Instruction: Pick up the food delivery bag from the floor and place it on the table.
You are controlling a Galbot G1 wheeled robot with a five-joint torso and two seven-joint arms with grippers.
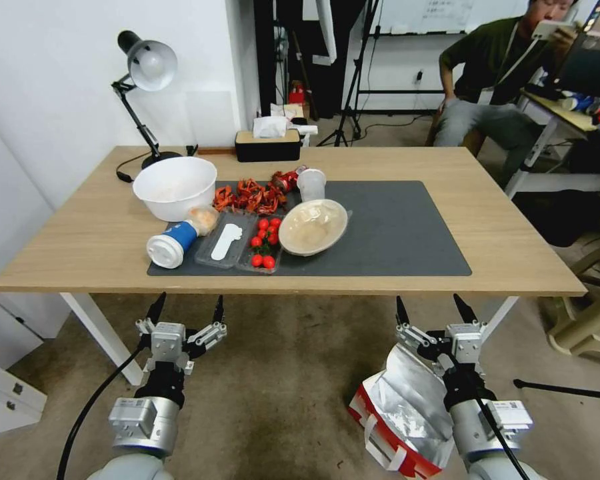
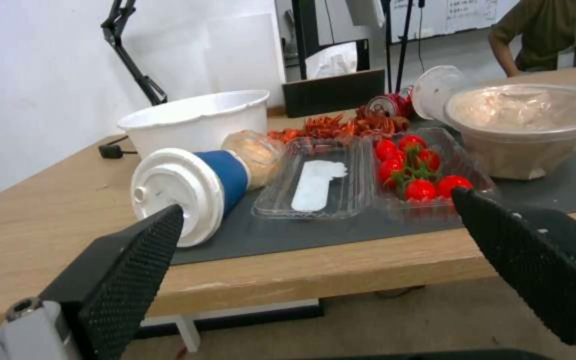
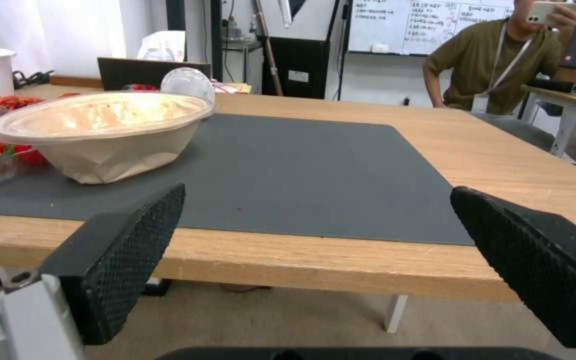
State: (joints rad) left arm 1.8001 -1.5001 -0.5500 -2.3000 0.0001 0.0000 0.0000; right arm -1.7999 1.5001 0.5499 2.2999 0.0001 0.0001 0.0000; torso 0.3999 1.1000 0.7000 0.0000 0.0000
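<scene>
The food delivery bag (image 1: 397, 400), red and white with an open silver foil lining and white strap handles, stands on the floor (image 1: 280, 387) at the lower right, partly hidden by my right arm. My right gripper (image 1: 429, 303) is open just above and beyond the bag, level with the front edge of the table (image 1: 80, 233), and holds nothing. To the left, my left gripper (image 1: 187, 310) hangs open and empty over bare floor before the table. In the wrist views the left gripper (image 2: 318, 202) and the right gripper (image 3: 318, 190) each face the table edge (image 3: 288, 260) with fingers spread wide.
A dark mat (image 1: 393, 227) covers the table's middle; its right half is bare. On its left sit a white bowl (image 1: 175, 187), a tipped blue cup (image 1: 173, 241), tomatoes (image 1: 265, 243), crayfish (image 1: 250, 197) and a lidded bowl (image 1: 312, 227). A lamp (image 1: 147, 67) and tissue box (image 1: 268, 143) stand behind.
</scene>
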